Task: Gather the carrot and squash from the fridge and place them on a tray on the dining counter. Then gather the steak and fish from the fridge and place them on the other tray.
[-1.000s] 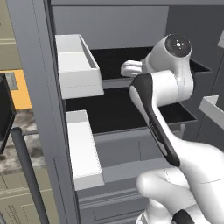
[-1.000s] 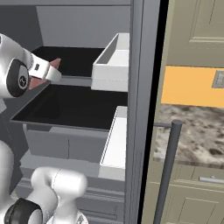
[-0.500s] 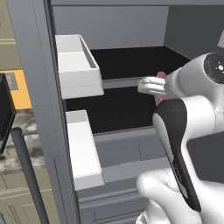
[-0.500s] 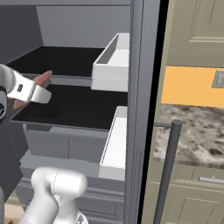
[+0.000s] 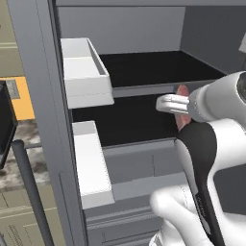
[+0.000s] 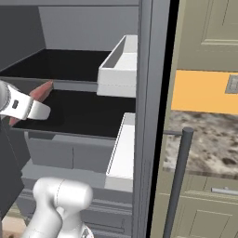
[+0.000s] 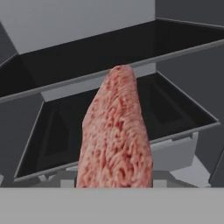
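**A:** What had changed against the shot a second before?

**B:** The arm had swung. In the left base view a second earlier the hand sat high, in front of the upper shelf; half a second later it was lower and to the right. At the moment in question the gripper (image 5: 178,104) stood in front of the fridge's lower shelf (image 5: 129,126), its white fingers (image 5: 169,103) lying level and pointing left. In the right base view the hand had slid toward the left edge of the picture, and the gripper (image 6: 37,104) was lower than before. The fridge, its door and the counter sat in the same places, so the base had not driven.

**A:** And the steak?

**B:** The steak (image 7: 115,135) was in the gripper, clear of both shelves. The hand view showed it standing up from between the jaws, a long slab of pink, grainy meat. From the left base view a reddish part of the steak (image 5: 182,108) showed behind the fingers; from the right, its tip (image 6: 42,91) stuck up past the hand.

**A:** So the claw was pinching it?

**B:** Yes, pressed onto the steak, jaws partly apart around its thickness.

**A:** What about the containers?

**B:** Both black shelves, the upper shelf (image 5: 153,68) included, were bare as far as could be seen. The upper door bin (image 5: 84,72) and the lower door bin (image 5: 91,163), both white, showed nothing inside. The drawer (image 5: 144,168) under the lower shelf was shut; its contents could not be told.
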Controlling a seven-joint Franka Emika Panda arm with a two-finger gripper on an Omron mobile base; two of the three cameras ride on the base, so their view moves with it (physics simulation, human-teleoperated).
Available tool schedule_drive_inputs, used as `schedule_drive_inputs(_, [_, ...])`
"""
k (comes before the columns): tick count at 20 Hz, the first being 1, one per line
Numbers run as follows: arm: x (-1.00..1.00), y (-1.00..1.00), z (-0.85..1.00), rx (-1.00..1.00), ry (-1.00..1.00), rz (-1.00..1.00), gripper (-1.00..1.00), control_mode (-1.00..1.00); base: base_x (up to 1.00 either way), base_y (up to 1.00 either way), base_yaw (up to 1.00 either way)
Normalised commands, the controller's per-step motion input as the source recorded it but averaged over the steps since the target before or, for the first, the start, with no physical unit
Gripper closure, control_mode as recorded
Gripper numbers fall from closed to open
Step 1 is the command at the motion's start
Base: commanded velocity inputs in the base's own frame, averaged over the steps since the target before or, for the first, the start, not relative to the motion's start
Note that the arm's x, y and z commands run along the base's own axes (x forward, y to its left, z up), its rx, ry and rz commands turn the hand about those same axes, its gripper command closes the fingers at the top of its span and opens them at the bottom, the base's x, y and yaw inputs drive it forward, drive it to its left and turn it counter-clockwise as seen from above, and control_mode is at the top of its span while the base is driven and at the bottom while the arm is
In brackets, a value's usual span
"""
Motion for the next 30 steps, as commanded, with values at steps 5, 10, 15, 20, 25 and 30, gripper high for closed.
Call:
schedule_drive_inputs(5, [-0.11, 0.00, -0.01, 0.00, 0.00, 0.00, 1.00, 1.00, -0.71, 0.00, -0.06])
schedule_drive_inputs(10, [0.00, 0.00, 0.00, 0.00, 0.00, 0.00, 1.00, 1.00, -0.99, 0.00, -0.11])
schedule_drive_inputs(15, [0.00, 0.00, 0.00, 0.00, 0.00, 0.00, 1.00, 1.00, -0.99, 0.00, -0.10])
schedule_drive_inputs(20, [0.00, 0.00, 0.00, 0.00, 0.00, 0.00, 1.00, 1.00, -1.00, 0.03, -0.11])
schedule_drive_inputs(25, [0.00, 0.00, 0.00, 0.00, 0.00, 0.00, 1.00, 1.00, -1.00, 0.00, -0.14])
schedule_drive_inputs(30, [0.00, 0.00, 0.00, 0.00, 0.00, 0.00, 1.00, 1.00, -1.00, 0.00, -0.13])
